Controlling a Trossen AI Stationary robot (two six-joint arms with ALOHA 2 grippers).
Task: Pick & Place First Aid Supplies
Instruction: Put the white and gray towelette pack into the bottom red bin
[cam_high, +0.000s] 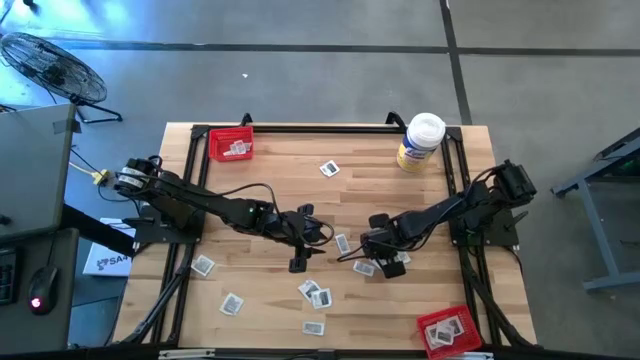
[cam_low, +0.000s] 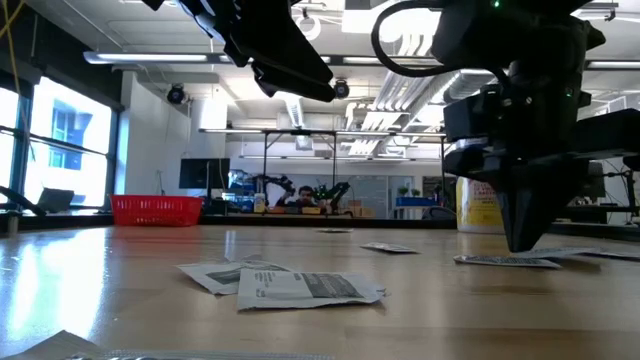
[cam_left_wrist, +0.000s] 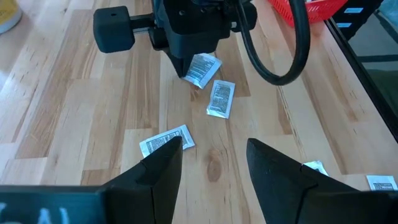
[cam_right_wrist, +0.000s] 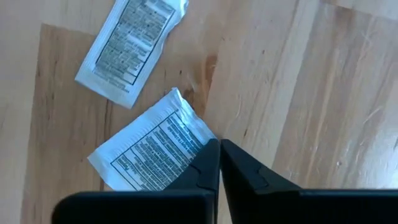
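On the table (cam_high: 300, 170), two red trays (cam_high: 231, 144).

Small flat white-and-grey square packets (cam_high: 315, 295) with dark print lie scattered on the pale striped wooden tabletop (cam_high: 280, 170), with bright red mesh plastic trays (cam_high: 231, 144) at its far-left and near-right corners and a white-lidded, yellow-labelled tub (cam_high: 420, 141) near its far-right corner.
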